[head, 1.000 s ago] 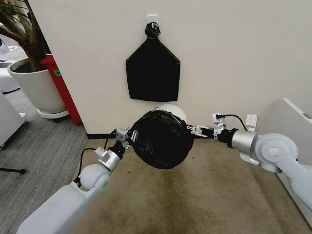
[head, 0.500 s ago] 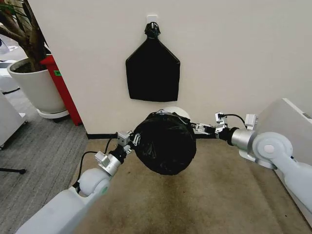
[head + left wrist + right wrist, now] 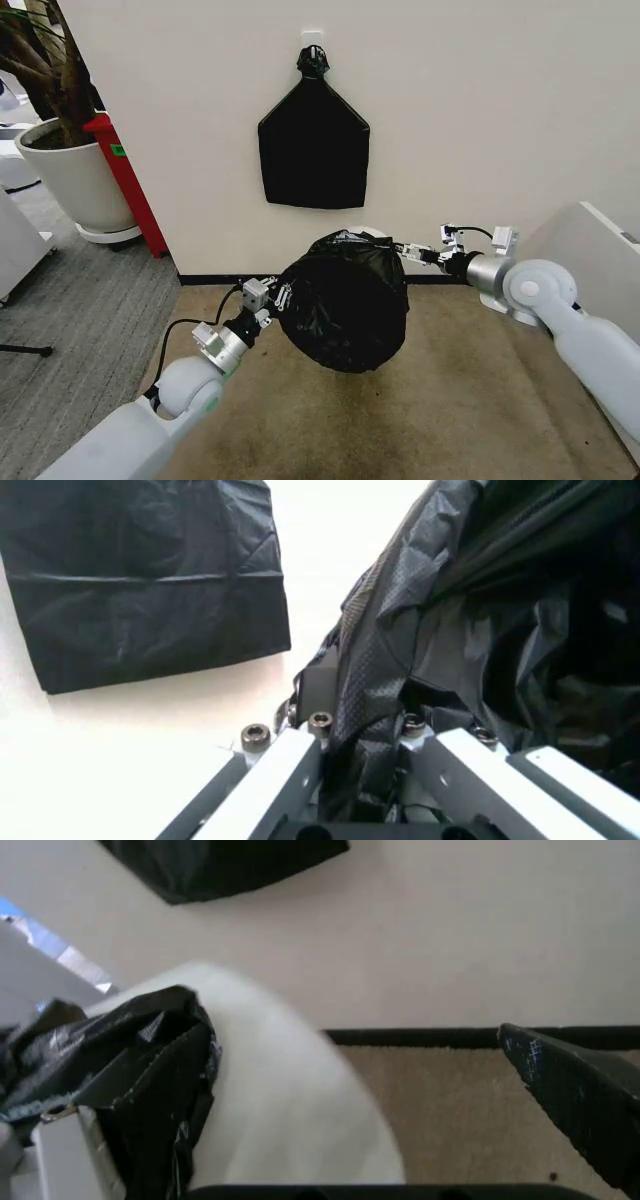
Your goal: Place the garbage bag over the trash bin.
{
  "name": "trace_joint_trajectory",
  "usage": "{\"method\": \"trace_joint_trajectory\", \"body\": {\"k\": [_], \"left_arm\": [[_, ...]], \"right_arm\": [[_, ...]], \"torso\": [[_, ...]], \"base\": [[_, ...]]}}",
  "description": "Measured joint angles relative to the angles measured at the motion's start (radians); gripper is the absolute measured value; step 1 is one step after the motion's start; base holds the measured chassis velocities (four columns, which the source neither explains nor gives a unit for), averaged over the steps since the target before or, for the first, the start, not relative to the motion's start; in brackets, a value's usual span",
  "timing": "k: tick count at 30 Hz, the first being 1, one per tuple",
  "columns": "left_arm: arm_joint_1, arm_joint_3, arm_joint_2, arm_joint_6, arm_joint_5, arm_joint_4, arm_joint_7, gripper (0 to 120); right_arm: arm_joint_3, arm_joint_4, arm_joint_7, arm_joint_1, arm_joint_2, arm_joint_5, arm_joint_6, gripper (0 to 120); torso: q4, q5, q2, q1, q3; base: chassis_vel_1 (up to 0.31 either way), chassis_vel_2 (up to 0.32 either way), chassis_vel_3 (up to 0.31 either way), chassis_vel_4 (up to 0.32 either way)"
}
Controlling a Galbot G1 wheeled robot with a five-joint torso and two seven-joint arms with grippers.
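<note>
Behind garbage bag (image 3: 345, 300), trash bin (image 3: 290, 1110).

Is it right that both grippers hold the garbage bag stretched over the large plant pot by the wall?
No. In the head view only the left gripper holds the bag over the small white bin, not the plant pot.

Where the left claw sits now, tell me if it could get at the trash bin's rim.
Probably not directly: the left claw is shut on the garbage bag, which hangs between it and the trash bin. Only a sliver of bin shows behind the bag.
</note>
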Motion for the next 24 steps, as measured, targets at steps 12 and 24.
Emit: {"method": "trace_joint_trajectory", "body": {"k": [12, 24], "left_arm": [[0.005, -0.007, -0.014, 0.030, -0.071, 0.013, -0.042, 1], [0.015, -0.007, -0.058, 0.160, -0.375, 0.003, -0.250, 1]], "right_arm": [[0.032, 0.032, 0.024, -0.034, -0.027, 0.037, 0.005, 100], [0.126, 0.167, 0.107, -0.172, -0.051, 0.135, 0.048, 100]], "torso": [[-0.0001, -0.0002, 0.000, 0.000, 0.000], [0.0000, -0.0002, 0.000, 0.000, 0.000]], "base": [[0.000, 0.000, 0.000, 0.000], [0.000, 0.000, 0.000, 0.000]]}}
